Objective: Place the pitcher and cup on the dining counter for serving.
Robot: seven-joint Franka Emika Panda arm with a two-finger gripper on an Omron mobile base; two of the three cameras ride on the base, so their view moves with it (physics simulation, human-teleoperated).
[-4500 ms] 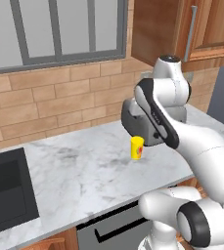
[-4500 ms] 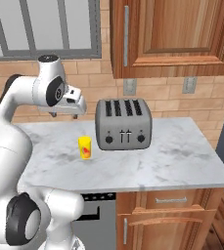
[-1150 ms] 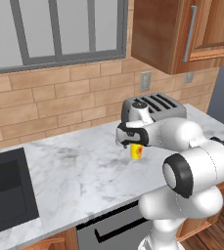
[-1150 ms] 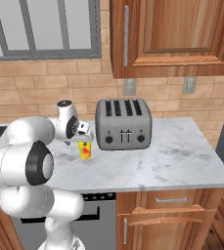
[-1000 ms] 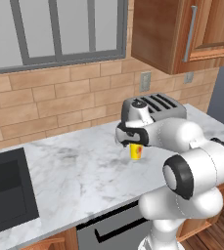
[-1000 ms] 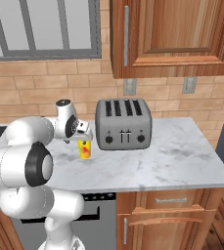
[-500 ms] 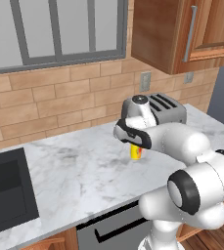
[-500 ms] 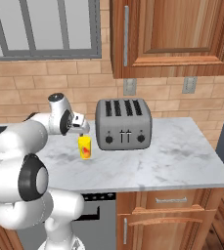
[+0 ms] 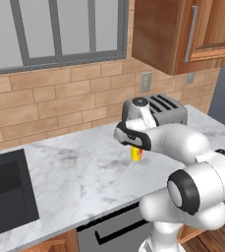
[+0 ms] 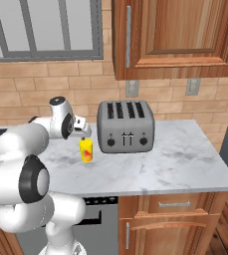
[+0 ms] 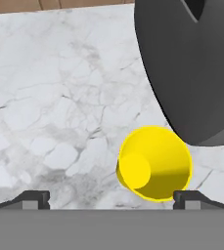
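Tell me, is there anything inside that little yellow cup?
Seen from above, the cup looks empty: yellow walls and floor. It stands on the marble counter beside the toaster. A sliver of its inside is hidden.

Arm (image 9: 182,147): glossy white rounded shells joined in bulbous segments, rendered smooth, with no cables, screws or printed markings discernible. Joints: dark grey to black discs set into the shells, the largest a round pale grey cap (image 9: 184,191) ringed in black on the near segment; a matching cap (image 10: 30,180) appears in the right base view. A black band (image 9: 133,136) wraps the far white link. The topmost joint (image 9: 139,102) carries a small grey cap. Finger tips (image 11: 33,197): small, dark grey, blocky.
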